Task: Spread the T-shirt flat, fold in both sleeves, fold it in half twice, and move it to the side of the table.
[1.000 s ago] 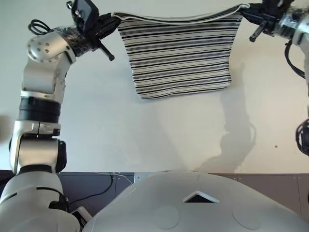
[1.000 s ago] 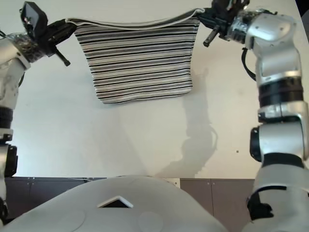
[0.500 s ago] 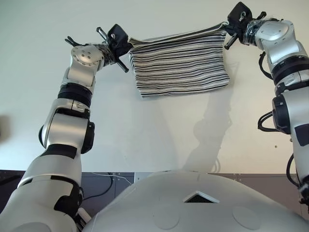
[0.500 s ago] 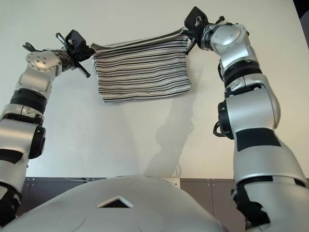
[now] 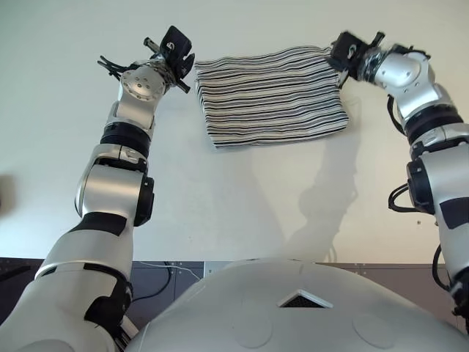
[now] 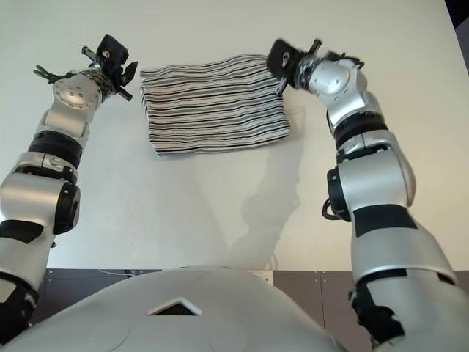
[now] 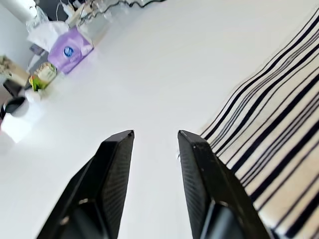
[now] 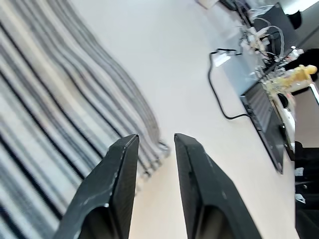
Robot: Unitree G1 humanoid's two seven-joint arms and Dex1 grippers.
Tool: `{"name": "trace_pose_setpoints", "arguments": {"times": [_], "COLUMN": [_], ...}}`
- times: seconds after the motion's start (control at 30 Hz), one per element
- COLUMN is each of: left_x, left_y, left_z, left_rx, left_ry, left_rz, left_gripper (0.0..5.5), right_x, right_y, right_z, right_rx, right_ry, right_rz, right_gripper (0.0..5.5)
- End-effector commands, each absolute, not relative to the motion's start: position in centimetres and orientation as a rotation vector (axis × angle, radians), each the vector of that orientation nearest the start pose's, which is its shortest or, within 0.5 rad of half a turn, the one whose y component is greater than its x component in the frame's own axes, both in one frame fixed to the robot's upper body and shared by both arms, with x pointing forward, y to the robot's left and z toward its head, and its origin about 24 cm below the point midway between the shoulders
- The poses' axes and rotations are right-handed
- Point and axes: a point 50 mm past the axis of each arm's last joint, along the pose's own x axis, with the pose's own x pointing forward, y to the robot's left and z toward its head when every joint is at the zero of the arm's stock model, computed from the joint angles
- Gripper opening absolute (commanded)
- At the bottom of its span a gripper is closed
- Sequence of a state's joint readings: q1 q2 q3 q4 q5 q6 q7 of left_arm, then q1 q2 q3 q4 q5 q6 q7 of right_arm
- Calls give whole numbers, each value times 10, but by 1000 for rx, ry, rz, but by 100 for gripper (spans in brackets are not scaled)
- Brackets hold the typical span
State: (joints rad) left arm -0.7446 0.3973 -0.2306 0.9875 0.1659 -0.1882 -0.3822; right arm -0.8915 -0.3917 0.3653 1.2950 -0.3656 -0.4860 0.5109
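Striped T-shirt (image 5: 271, 95), folded into a rough rectangle, lies flat on the white table (image 5: 220, 205), between the two grippers. The edge of the T-shirt nearest the robot is a thick rounded fold, and its far edge looks thinner and slightly wavy.

Left gripper (image 5: 176, 53) sits just beside the T-shirt's far left corner, apart from the fabric. In the left wrist view its fingers (image 7: 117, 164) are spread, with bare table in the gap and the T-shirt's striped edge off to one side.

Right gripper (image 5: 341, 57) is at the T-shirt's far right corner. In the right wrist view its fingers (image 8: 119, 159) are spread with nothing pinched, and the T-shirt's corner shows just past the tips. Whether they touch the cloth cannot be told.

A purple tissue box (image 7: 70, 50) and a black cable (image 8: 219, 94) lie well apart from the T-shirt.
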Motion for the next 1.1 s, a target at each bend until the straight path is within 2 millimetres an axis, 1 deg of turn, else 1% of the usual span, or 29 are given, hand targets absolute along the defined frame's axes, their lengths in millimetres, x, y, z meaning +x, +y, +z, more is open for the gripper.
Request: {"name": "trace_pose_setpoints", "arguments": {"times": [0.03,0.1,0.17,0.2,0.23,0.3,0.33,0.37,0.43,0.5,0.53,0.57,0.63,0.7,0.77,0.87,0.93,0.97,1.03,1.1], "left_x": [339,311,279,267,259,250,249,249,251,258,263,270,281,290,298,310,314,316,319,321], "left_y": [135,121,115,116,119,130,139,148,162,171,172,173,179,190,201,204,203,203,206,206], "left_z": [76,70,58,51,46,36,31,28,26,25,25,25,26,28,30,29,26,26,33,43], "left_rx": [806,901,1002,1040,1062,1104,1136,1163,1179,1175,1142,1131,1127,1186,1262,1344,1343,1337,1302,1285], "left_ry": [6,-23,-16,6,38,128,173,208,261,285,294,300,308,311,313,284,252,239,192,119], "left_rz": [-872,-1064,-1233,-1286,-1311,-1327,-1308,-1284,-1219,-1148,-1115,-1086,-1046,-1032,-1035,-1048,-1036,-1024,-974,-931], "left_gripper": [163,163,163,163,163,163,163,163,163,163,163,163,163,163,163,163,163,163,163,163], "right_x": [353,345,333,326,319,307,302,296,278,260,253,246,238,232,231,235,246,253,277,295], "right_y": [-180,-191,-205,-213,-219,-228,-227,-225,-215,-196,-185,-175,-160,-146,-132,-121,-122,-125,-138,-153], "right_z": [38,29,22,20,20,25,32,39,56,71,75,77,78,75,73,81,96,103,116,114], "right_rx": [-1096,-1196,-1283,-1303,-1312,-1297,-1274,-1246,-1169,-1013,-949,-889,-819,-768,-721,-630,-588,-597,-663,-772], "right_ry": [281,329,386,422,448,466,457,453,462,483,484,489,495,497,497,489,445,407,328,275], "right_rz": [912,969,1081,1160,1230,1365,1435,1493,1616,1725,1769,1804,1838,1833,1793,1729,1664,1622,1471,1352], "right_gripper": [129,129,129,129,129,129,129,129,129,129,129,129,129,129,129,129,129,129,129,129]}}
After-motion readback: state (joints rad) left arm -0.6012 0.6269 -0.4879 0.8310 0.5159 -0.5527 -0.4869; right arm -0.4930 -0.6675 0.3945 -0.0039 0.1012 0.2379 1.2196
